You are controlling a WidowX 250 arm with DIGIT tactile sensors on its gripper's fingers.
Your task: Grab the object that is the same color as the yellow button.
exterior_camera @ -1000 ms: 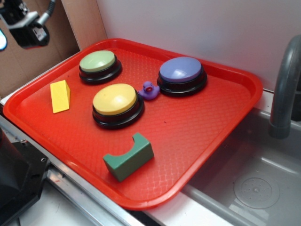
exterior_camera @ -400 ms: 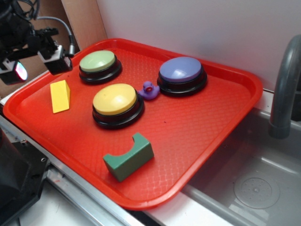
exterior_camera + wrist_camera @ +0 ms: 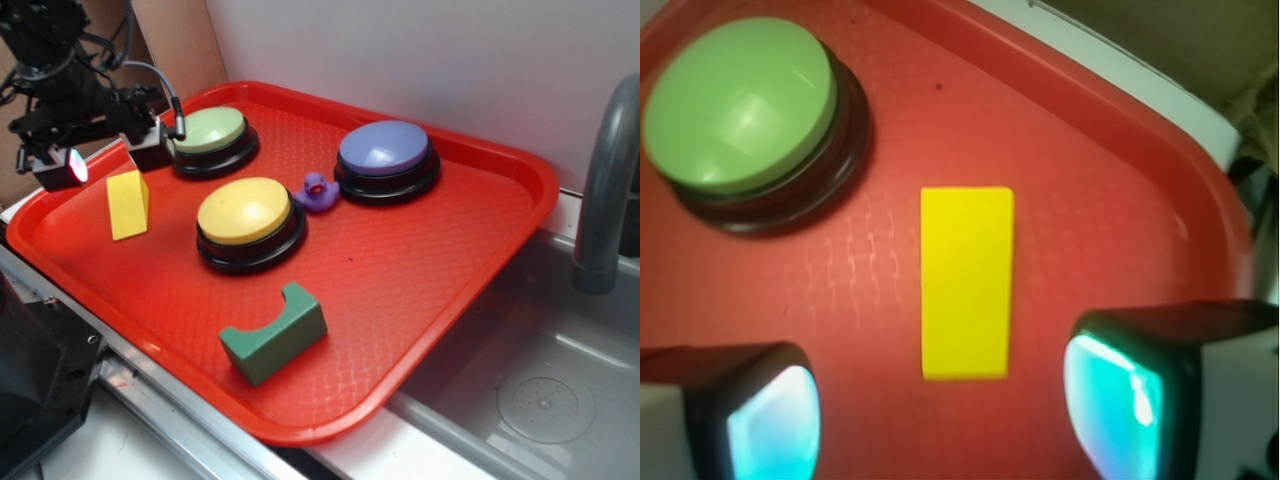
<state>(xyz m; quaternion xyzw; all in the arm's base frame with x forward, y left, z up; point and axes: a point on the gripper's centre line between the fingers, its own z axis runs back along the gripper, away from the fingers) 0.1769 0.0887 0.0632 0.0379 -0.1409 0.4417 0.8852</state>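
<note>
Currently: yellow wedge (image 3: pixel 128 204) (image 3: pixel 967 282) on red tray (image 3: pixel 420 270), far left, left of yellow button (image 3: pixel 246 211) | gripper (image 3: pixel 98 150) (image 3: pixel 945 410) above wedge, apart | jaws spread wide, empty, wedge between them.

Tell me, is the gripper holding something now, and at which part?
Nothing is held. The gripper is open above the yellow wedge block, which lies free on the red tray between its fingers.
</note>
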